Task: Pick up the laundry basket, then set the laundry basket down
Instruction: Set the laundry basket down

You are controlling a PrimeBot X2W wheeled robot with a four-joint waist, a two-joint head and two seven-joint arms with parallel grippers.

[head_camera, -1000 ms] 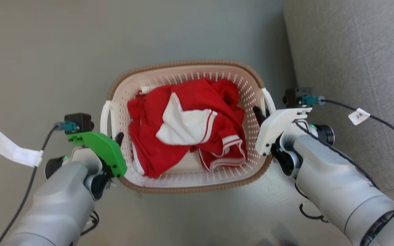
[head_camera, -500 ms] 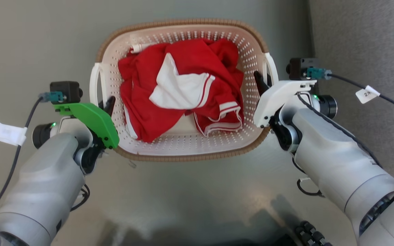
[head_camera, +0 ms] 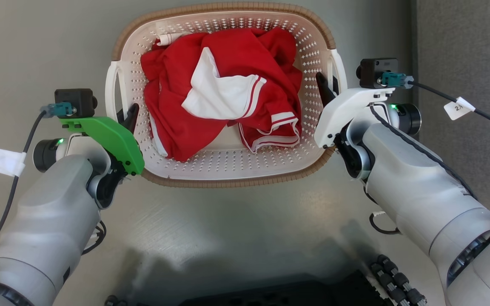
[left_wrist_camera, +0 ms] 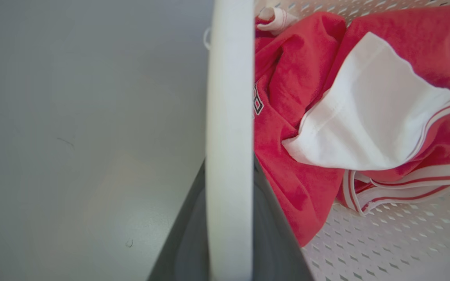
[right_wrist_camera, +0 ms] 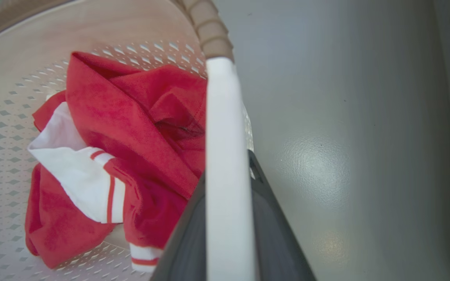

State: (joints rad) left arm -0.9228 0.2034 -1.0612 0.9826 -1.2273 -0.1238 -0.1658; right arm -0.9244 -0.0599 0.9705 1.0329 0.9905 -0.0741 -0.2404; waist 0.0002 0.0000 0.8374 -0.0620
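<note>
Laundry basket (head_camera: 232, 168) gripped at both side handles, seen against the grey floor (head_camera: 36, 42).
The left handle (head_camera: 111, 91) is pinched between the jaws of the left gripper (head_camera: 126, 117), the right handle (head_camera: 342, 68) between those of the right gripper (head_camera: 326, 87); a crumpled red and white jersey (head_camera: 223, 85) is heaped inside.

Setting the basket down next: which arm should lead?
Right, narrowly. Both clamp the white handles of the laundry basket, but the right gripper sits nearer mid-handle, while the left gripper grips its handle's near end. Probably lower both together.
</note>
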